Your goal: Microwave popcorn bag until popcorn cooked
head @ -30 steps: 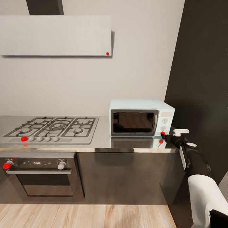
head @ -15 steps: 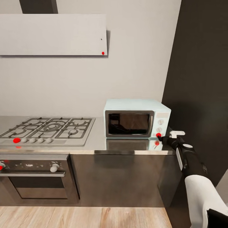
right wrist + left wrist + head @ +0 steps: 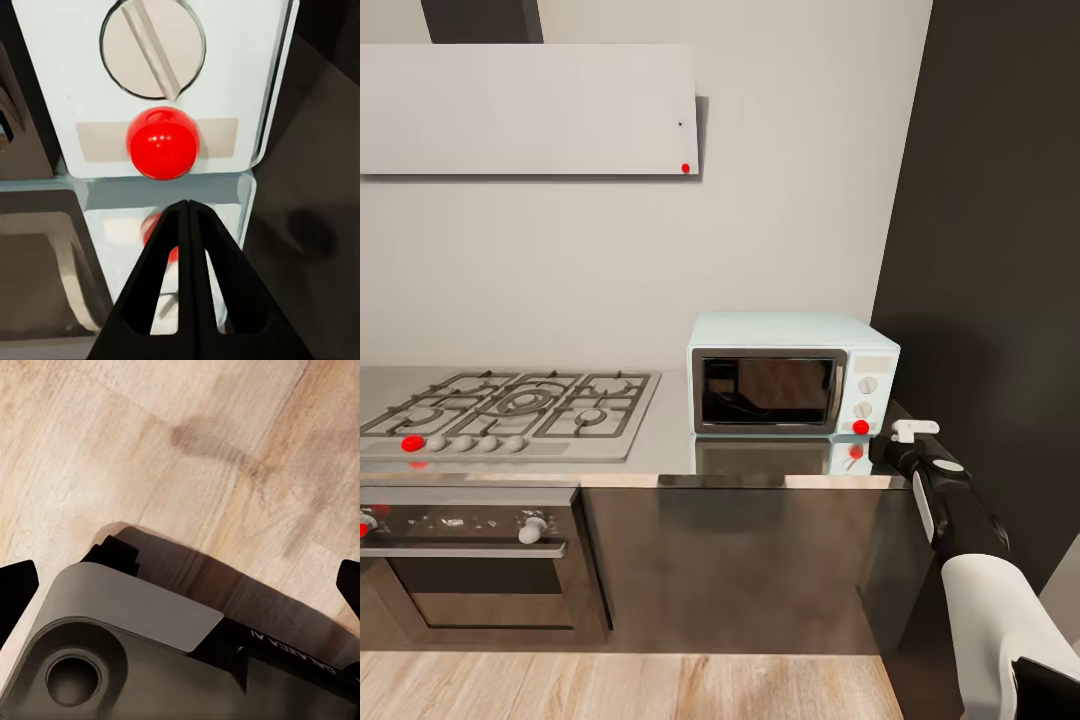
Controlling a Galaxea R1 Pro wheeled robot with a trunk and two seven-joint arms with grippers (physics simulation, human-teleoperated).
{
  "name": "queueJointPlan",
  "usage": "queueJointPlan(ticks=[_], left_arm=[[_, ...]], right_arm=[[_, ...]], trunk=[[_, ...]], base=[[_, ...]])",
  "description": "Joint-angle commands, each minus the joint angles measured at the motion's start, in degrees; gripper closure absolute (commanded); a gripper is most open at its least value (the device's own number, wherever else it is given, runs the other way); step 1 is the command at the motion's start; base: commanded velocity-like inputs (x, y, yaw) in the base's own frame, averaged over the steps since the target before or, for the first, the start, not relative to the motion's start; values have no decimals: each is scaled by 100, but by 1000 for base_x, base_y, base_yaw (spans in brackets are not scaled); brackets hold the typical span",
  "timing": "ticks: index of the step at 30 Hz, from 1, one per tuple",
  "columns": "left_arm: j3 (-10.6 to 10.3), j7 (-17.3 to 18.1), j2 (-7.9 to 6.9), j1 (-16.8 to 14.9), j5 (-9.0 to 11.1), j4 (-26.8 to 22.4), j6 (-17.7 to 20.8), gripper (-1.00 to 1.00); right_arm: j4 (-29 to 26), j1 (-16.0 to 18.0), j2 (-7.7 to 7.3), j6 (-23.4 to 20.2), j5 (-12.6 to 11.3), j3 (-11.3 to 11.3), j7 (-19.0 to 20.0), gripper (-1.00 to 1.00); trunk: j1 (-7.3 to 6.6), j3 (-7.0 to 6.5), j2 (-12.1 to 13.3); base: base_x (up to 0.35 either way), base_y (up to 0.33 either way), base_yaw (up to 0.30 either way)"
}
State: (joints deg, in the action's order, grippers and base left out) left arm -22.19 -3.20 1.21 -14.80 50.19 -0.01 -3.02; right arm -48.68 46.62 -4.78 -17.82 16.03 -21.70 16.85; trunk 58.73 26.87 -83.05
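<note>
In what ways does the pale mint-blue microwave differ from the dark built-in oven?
The pale mint-blue microwave stands on the shiny grey countertop; the dark built-in oven sits below it, inside the cabinets. The microwave looks smaller. The oven has a steel bar handle; an upright handle shows on the microwave. Both have a dark glass door, knobs and a red dot.

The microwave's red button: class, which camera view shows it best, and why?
The right wrist view: the red button is large and sharp under a knob, with the shut right gripper pointing at it. The head view shows it as a small dot. The left wrist view faces the wood floor.
</note>
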Motion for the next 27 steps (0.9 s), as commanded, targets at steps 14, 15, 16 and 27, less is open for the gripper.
queueJointPlan(ticks=[14, 15, 16, 27], left_arm=[[-49, -14, 5, -4, 18, 1, 3, -100], [-49, -14, 4, -1, 18, 1, 3, -100], [-48, -14, 3, 0, 18, 1, 3, -100], [-53, -7, 8, -1, 18, 1, -9, -100]], right_arm=[[-9, 5, 12, -18, 58, -20, 38, 100], [-6, 5, 12, -19, 58, -19, 38, 100], [2, 5, 12, -18, 58, -19, 38, 100], [42, 5, 15, -19, 55, -18, 50, 100]], trunk=[[0, 6, -3], [0, 6, -3], [0, 6, -3], [0, 6, -3]], base=[[148, 0, 0], [298, 0, 0], [293, 0, 0], [86, 0, 0]])
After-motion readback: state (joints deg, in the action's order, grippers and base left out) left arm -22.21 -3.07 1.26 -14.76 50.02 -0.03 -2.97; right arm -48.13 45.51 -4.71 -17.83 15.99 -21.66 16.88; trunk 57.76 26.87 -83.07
